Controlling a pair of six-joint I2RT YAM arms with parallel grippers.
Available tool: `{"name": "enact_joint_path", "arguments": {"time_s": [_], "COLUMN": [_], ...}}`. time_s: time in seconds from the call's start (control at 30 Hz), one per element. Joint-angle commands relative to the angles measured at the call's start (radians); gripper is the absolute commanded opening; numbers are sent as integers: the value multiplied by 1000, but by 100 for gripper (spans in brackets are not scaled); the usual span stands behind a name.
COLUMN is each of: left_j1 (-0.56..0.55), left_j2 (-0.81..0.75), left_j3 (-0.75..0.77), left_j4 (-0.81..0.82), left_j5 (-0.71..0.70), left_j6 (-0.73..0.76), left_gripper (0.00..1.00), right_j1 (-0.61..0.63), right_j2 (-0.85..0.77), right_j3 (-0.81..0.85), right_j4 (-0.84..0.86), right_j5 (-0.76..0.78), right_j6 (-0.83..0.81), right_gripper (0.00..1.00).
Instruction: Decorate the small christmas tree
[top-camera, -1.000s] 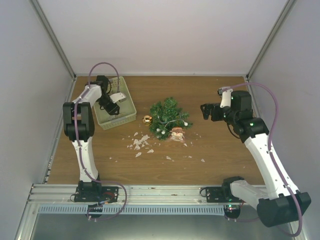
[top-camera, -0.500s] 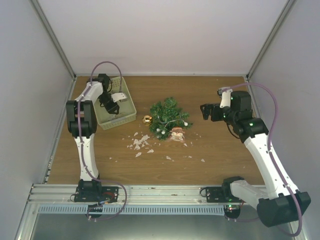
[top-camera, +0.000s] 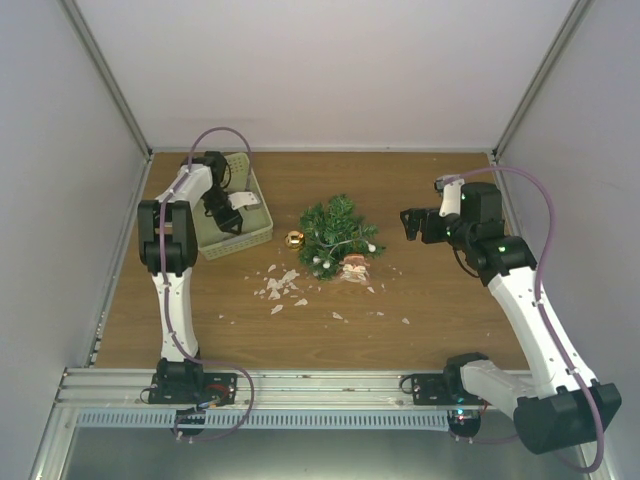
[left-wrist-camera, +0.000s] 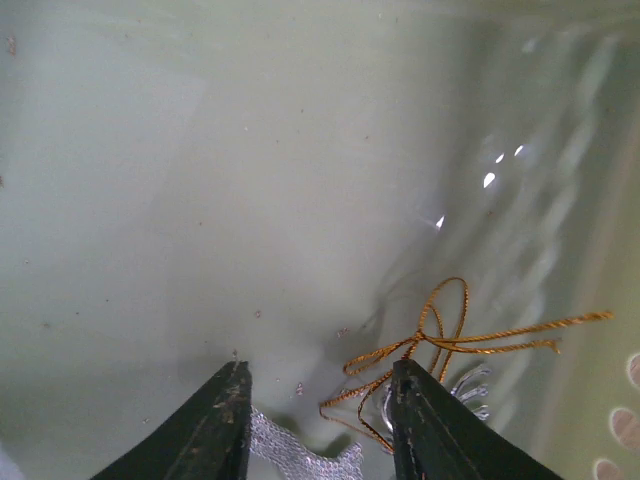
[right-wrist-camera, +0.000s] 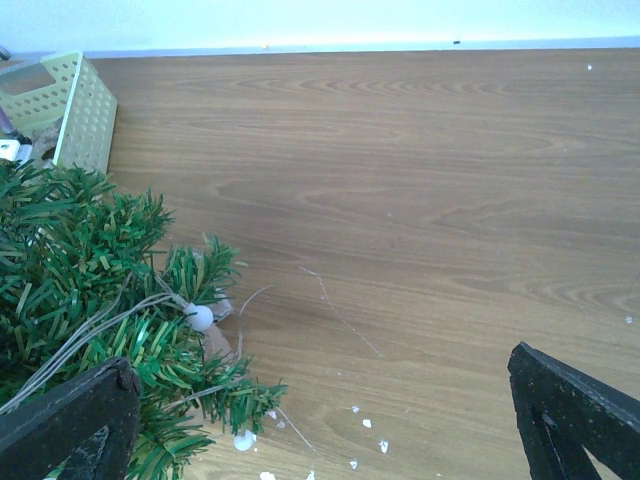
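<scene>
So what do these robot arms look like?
The left arm and right arm are white tubes with black joints, each trailing a purple cable. The right shows a green light. The left pincer and right pincer are black and two-fingered.

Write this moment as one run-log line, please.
left fingers: apart, over silver ornament in basket | right fingers: open, empty, right of small christmas tree, not touching
</scene>
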Motion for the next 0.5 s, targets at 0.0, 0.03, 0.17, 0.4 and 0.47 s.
{"name": "enact_joint_path", "arguments": {"time_s": [0.0,0.03,0.17,0.4,0.47], "left_j1": [-3,-2,-2,3,5], "left_j2": [33,36,37,18,2], "left_j3": [-7,-8,-13,-8,-1], "left_j4": [-27,-23,10,70,92], "left_j5": [-27,-31,-51,-75,-66], "left_j6": [11,9,-4,-26,-36], "left_gripper": [36,30,1,0,0], "right_j1": [-8,-7,-8,-7,-7], "right_j2": [-10,-11,-12,-12,-11], "right_j3": [-14,-14,-14,-19,-19], "right_j4": [18,17,17,16,18], "right_j5": [-6,-5,-2,-1,-1], "right_j6": [1,1,0,-3,-1], "right_gripper": [100,100,100,100,100]}}
